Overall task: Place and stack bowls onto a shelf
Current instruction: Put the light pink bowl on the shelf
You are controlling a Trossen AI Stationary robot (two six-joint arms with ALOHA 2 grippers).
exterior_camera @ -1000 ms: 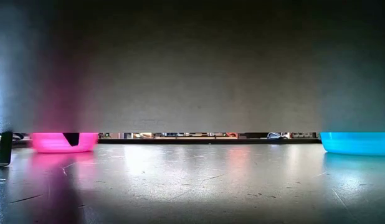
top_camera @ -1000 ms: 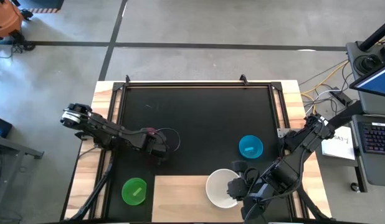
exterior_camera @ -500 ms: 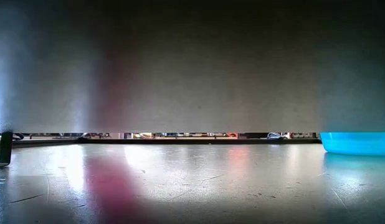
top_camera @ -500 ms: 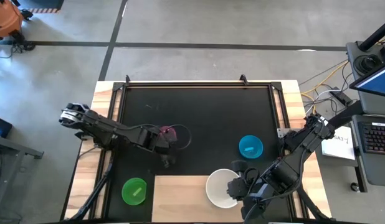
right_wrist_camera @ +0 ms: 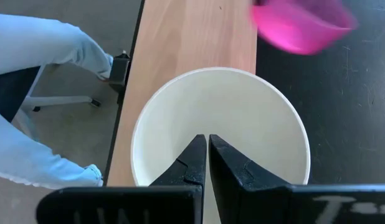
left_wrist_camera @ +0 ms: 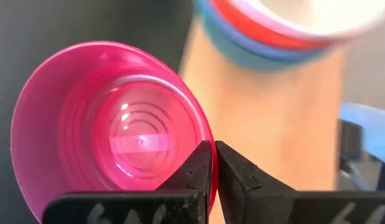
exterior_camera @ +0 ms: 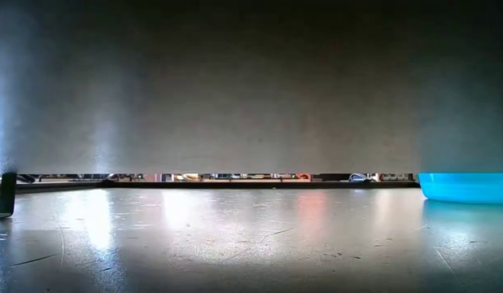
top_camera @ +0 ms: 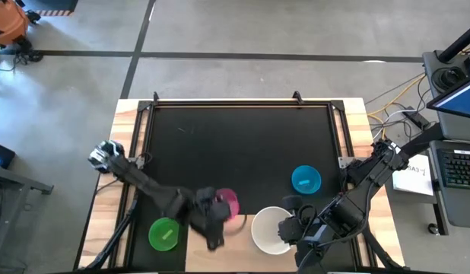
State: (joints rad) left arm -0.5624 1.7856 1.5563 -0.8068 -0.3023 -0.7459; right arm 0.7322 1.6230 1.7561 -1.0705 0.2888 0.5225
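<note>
Magenta bowl [left_wrist_camera: 111,127], empty and mouth-up, hangs by its rim from the clamped left gripper [left_wrist_camera: 213,163] over the black mat, by the shelf's edge. White bowl [right_wrist_camera: 218,127] tops a stack on the shelf, the closed right gripper [right_wrist_camera: 207,152] above it. Green bowl [top_camera: 164,233] and cyan bowl [top_camera: 306,180] sit upright on the black mat [top_camera: 242,144].

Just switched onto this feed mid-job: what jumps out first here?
The left gripper is shut on the rim of the magenta bowl, carrying it above the black mat, by the edge of the light-wood shelf. Beside it, the right gripper is closed above the white bowl, which tops a stack on the shelf. A cyan bowl and a green bowl sit on the black mat.
</note>
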